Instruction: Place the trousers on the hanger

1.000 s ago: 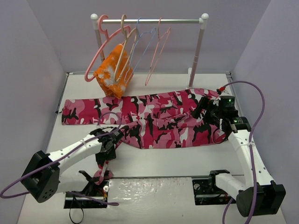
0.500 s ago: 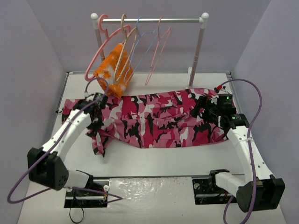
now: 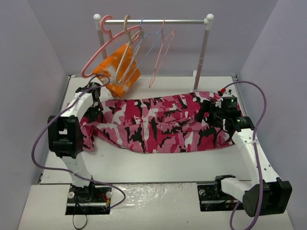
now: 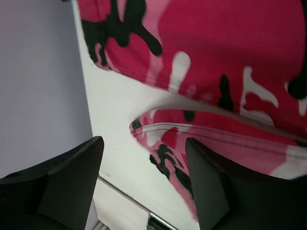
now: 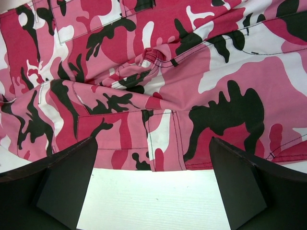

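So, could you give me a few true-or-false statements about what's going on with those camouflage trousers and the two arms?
1. The trousers already hang from the rail. False: they lie spread on the table.
2. The right gripper is open above the trousers. True.
3. The beige hanger hangs on the rail. True.
4. The orange-and-white cloth lies flat on the table. False: it hangs among the hangers at the rail's left end.
5. The left gripper is clamped shut on the trousers. False: its fingers stand wide apart, with a trouser hem showing between them.
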Motion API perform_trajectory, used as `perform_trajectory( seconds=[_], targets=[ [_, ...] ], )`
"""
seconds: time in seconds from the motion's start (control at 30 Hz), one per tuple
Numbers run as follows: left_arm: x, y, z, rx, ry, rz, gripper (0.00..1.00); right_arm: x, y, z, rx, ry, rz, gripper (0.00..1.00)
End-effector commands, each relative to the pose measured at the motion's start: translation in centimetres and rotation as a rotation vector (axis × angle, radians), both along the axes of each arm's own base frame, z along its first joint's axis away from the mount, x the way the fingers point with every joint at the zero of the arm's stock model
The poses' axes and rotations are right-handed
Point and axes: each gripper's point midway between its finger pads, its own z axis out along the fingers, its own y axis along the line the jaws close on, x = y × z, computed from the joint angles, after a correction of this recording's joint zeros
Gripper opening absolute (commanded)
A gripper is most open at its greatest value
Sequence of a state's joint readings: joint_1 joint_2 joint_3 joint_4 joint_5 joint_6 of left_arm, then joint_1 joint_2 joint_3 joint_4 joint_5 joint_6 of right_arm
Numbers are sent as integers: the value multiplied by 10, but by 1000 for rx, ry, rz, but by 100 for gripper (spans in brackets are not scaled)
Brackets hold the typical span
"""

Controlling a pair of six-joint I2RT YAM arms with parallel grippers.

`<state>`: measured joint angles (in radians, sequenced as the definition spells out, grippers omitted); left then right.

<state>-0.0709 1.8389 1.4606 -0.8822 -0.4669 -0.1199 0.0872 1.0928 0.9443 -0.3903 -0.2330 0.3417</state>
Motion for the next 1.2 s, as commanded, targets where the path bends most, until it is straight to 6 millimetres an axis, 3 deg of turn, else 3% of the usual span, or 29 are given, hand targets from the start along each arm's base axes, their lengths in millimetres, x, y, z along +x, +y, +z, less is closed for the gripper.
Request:
perform_trajectory(
  seconds=[0.0,0.13,0.3,0.33,0.43,0.5,0.7,0.9,0.97,1.07,1.17],
  targets=[
    [51,34,46,77,-204,40,71,11,-2,13,-34,-45,10,100],
    [54,45,51,-44,-310,192,72,14,-1,15,-35,-44,17,100],
    [0,28,46,-258,-398,373,76,14,5,20,-13,-53,39,100],
    [-4,29,55,-263,-428,376,79,14,5,20,-13,-56,41,100],
    [-45,28,26,-318,-385,448,82,11,9,20,-8,-57,58,100],
    [-60,26,6,-363,-365,464,82,10,14,19,-2,-52,76,100],
    [-67,15,-32,-487,-309,517,82,9,25,13,-11,-39,121,100],
    [-75,11,-65,-497,-255,573,82,5,30,12,-14,-46,140,100],
    [-85,18,-84,-446,-172,611,81,3,30,10,-19,-44,143,100],
    [-101,43,-89,-345,-70,658,74,2,31,12,-23,-49,145,100],
    [-109,68,-80,-247,-16,667,71,2,30,13,-28,-54,144,100]
  ],
)
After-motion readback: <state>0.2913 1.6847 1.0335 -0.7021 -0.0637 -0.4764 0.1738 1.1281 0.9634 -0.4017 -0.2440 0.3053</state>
